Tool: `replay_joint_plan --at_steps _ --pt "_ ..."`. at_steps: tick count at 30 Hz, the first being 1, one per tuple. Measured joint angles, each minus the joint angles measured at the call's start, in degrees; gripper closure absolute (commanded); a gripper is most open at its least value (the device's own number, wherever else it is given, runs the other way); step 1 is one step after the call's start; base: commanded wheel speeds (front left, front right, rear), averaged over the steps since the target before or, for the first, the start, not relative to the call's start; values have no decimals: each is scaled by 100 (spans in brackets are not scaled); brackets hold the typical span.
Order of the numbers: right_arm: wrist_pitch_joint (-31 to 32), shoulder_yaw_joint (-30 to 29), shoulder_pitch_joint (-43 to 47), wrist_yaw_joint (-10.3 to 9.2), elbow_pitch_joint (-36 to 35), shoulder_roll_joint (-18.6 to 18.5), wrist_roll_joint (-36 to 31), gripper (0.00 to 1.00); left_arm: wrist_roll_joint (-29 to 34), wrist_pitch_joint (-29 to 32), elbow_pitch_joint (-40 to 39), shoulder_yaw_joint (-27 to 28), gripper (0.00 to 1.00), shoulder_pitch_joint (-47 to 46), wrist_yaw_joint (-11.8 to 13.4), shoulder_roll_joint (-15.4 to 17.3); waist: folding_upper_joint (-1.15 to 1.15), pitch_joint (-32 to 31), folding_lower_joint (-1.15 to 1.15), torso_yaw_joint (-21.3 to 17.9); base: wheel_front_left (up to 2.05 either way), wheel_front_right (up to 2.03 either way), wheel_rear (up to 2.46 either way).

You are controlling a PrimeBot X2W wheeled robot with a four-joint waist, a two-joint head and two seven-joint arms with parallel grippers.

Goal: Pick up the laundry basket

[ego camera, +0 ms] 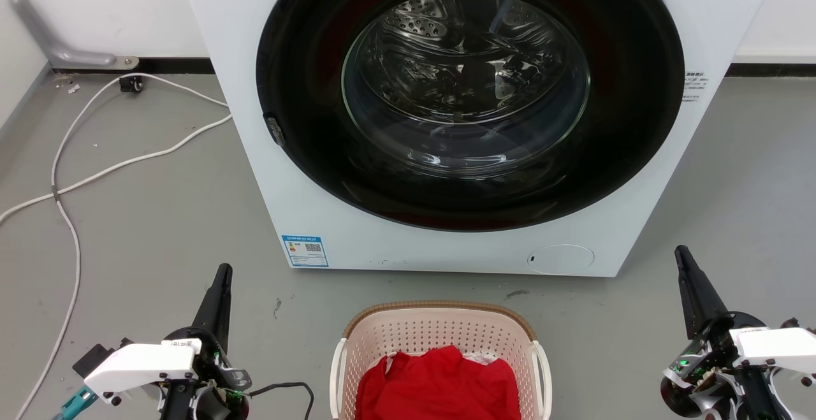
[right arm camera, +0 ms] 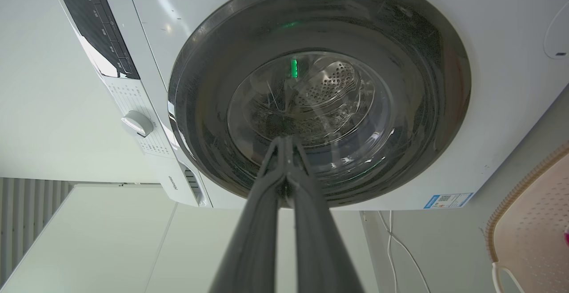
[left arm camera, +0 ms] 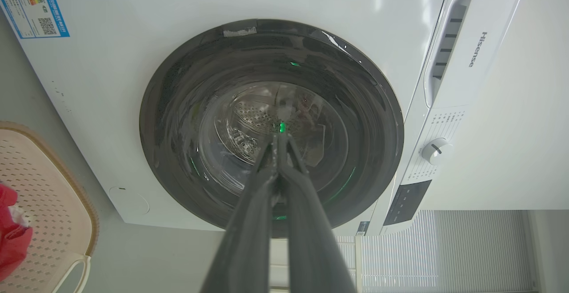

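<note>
The laundry basket (ego camera: 440,334) stands on the grey floor just in front of the washing machine (ego camera: 395,251), below its round glass door, presumably set there for loading. A red garment (ego camera: 440,385) heaped inside hides the basket's bottom, and the end farthest from the machine is cut off from view. The left gripper (ego camera: 223,273) and right gripper (ego camera: 681,255) flank the basket, well clear of its white handles (ego camera: 339,369). Their fingers are pressed together, empty and pointing toward the machine, seemingly a ready pose for a two-sided lift. A white cable (ego camera: 76,178) trails beside the machine.
</note>
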Motion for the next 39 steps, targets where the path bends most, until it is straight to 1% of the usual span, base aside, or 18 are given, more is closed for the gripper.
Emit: replay_joint_plan --at_steps 27,28,36,39 --pt "5 -3 0 0 0 1 0 100 21 2 0 11 100 -1 0 -9 0 0 0 0 0 0 0" --pt "5 -4 0 0 0 1 0 0 21 2 0 11 0 -1 0 -9 0 0 0 0 0 0 0" --pt "-55 7 300 -2 254 26 -12 0 46 -57 255 -31 0 274 10 -59 0 0 0 -1 0 0 0" --pt "-142 -10 301 -2 212 29 -202 0 287 -143 185 -42 0 274 18 -59 0 3 0 -3 0 0 0"
